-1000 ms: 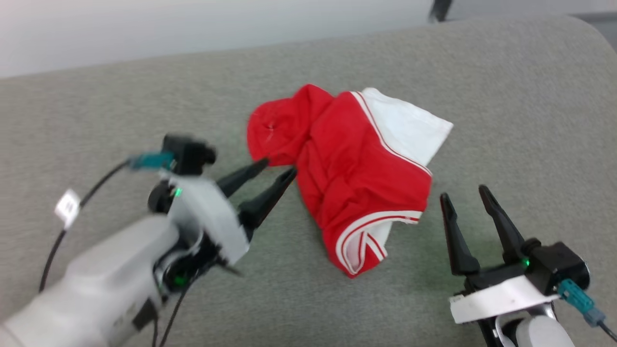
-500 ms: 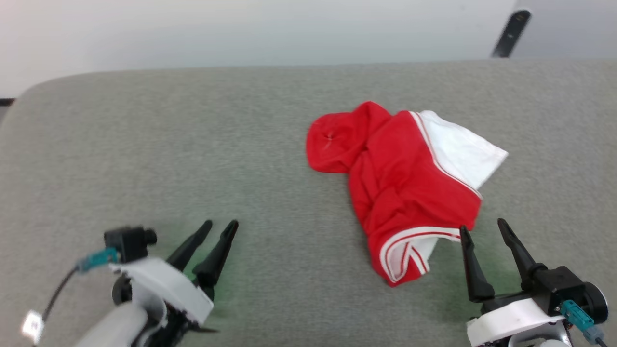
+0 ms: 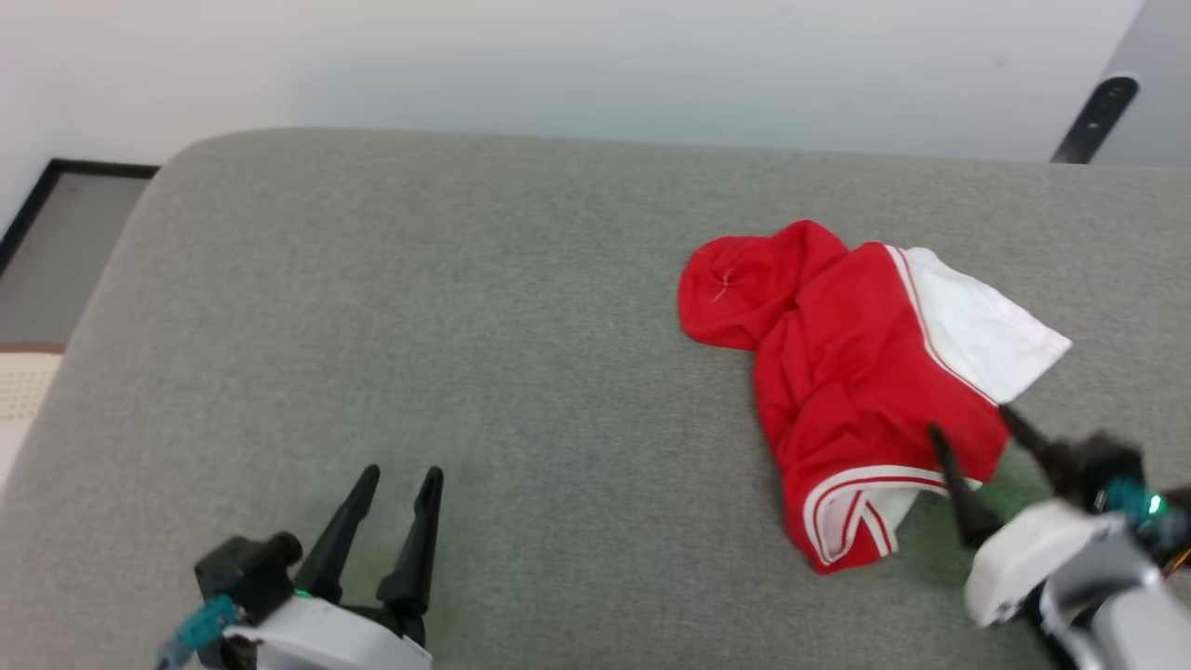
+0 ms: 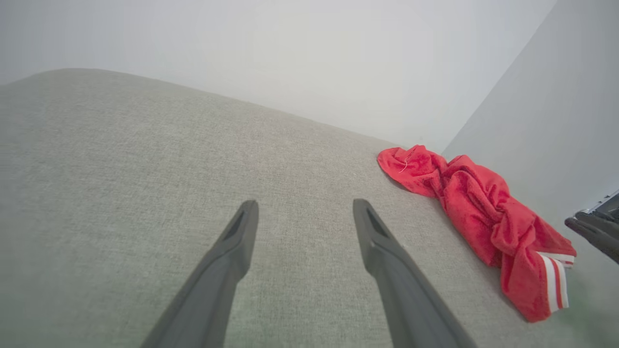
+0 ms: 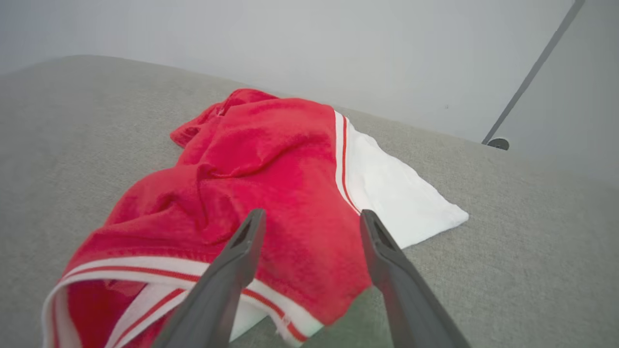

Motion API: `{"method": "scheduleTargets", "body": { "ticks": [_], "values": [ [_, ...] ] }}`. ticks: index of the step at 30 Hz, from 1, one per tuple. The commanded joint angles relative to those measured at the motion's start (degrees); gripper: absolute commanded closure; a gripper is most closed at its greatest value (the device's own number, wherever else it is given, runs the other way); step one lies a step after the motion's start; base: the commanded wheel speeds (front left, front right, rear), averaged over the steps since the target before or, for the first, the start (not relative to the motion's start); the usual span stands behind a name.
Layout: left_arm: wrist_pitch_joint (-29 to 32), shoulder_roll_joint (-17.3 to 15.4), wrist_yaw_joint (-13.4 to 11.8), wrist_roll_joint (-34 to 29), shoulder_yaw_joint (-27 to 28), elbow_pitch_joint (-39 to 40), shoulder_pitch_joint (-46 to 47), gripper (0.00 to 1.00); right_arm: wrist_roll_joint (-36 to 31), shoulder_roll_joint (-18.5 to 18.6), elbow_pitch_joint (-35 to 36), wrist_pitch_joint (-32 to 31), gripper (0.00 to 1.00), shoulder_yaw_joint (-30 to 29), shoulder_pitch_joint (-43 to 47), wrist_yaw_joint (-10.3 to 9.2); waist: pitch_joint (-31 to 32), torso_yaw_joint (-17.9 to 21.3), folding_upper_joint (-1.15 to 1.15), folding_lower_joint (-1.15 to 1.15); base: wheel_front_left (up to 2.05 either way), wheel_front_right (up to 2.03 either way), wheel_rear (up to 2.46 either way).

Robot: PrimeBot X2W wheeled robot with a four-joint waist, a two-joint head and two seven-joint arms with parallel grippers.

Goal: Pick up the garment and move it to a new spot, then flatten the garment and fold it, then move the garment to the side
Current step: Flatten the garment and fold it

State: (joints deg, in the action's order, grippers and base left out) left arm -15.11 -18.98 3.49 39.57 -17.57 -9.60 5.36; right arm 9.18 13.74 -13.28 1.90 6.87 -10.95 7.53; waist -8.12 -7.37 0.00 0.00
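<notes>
The right gripper [image 3: 970, 423] has its jaws spread and holds nothing, its fingers poised over the near red corner of the garment [image 3: 837, 372]. The left gripper [image 3: 402, 472], likewise spread and empty, sits well apart from it. The garment lies crumpled on the grey cushion [image 3: 465, 326], toward its right side.

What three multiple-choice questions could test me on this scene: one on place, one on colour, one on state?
1. Where does the garment lie? A) by the right gripper B) on the floor C) on a shelf
2. Its colours? A) blue and white B) red and white C) black
3. The left gripper is: A) shut on cloth B) open, empty C) shut, empty
Answers: A, that gripper's fingers frame its near corner on the grey cushion; B, red cloth with white panel and bands; B, its fingers stand apart over bare cushion.
</notes>
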Motion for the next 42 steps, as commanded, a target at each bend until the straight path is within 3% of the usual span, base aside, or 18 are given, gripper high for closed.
{"method": "scheduleTargets", "body": {
  "ticks": [1,6,13,17,22,28,37,38,39,40,41,42],
  "values": [
    [-0.04,0.74,0.15,-1.81,0.79,0.47,-1.09,0.0,1.46,1.69,-0.54,-2.26,0.0,0.58,-1.54,-0.08,-0.17,-1.04,0.0,0.0,0.0,0.0,0.0],
    [-0.05,4.05,1.24,-8.7,3.91,1.86,-2.66,0.0,6.92,10.13,-2.72,-13.4,0.0,4.72,-9.47,-0.08,-0.89,-2.89,0.0,0.0,0.0,0.0,0.0],
    [-0.05,7.55,1.99,-18.75,6.86,3.08,-1.92,0.0,18.25,17.13,-10.45,-33.05,0.0,7.05,-20.11,-0.08,-3.12,-5.79,0.0,0.0,0.0,0.0,0.0],
    [-0.05,9.27,2.51,-23.46,7.89,4.05,-1.31,0.0,21.02,19.76,-14.16,-39.48,0.0,5.83,-24.92,-0.08,-4.62,-7.45,0.0,0.0,0.0,0.0,0.0],
    [-0.05,11.13,3.15,-27.08,8.53,4.82,-1.19,0.0,22.75,22.61,-16.71,-44.74,0.0,6.88,-28.95,-0.08,-6.41,-9.35,0.0,0.0,0.0,0.0,0.0],
    [-0.06,12.42,3.87,-27.8,8.59,5.15,-0.64,0.0,21.51,25.48,-19.81,-46.18,0.0,8.66,-32.02,-0.08,-8.26,-11.3,0.0,0.0,0.0,0.0,0.0],
    [-0.06,12.92,4.05,-27.32,7.59,5.44,0.57,0.0,19.16,24.69,-25.76,-45.64,0.0,10.28,-32.91,-0.08,-10.85,-12.38,0.0,0.0,0.0,0.0,0.0],
    [-0.06,12.87,4.06,-27.14,7.53,5.49,0.69,0.0,19.49,24.42,-25.89,-46.08,0.21,10.9,-32.52,-0.08,-10.92,-12.34,0.0,0.0,0.0,0.0,0.0],
    [-0.06,12.8,4.06,-27.0,7.51,5.52,0.78,0.0,20.09,24.32,-26.01,-46.34,0.5,11.4,-32.33,-0.06,-10.99,-12.26,0.0,0.0,0.0,0.0,0.0],
    [-0.06,12.74,4.07,-26.92,7.5,5.55,0.87,0.0,20.46,24.31,-26.08,-46.42,0.91,11.73,-32.35,-0.06,-11.07,-12.16,0.0,0.0,0.0,0.0,0.0],
    [-0.06,12.67,4.07,-26.85,7.51,5.56,0.96,0.0,20.77,24.35,-26.12,-46.42,1.0,11.98,-32.39,-0.06,-11.08,-12.05,0.0,0.0,0.0,0.0,0.0],
    [-0.06,12.61,4.07,-26.77,7.56,5.51,1.04,0.0,21.05,24.34,-26.14,-46.48,1.0,12.29,-32.44,-0.07,-11.09,-11.88,0.0,0.0,0.0,0.0,0.0]
  ]
}}
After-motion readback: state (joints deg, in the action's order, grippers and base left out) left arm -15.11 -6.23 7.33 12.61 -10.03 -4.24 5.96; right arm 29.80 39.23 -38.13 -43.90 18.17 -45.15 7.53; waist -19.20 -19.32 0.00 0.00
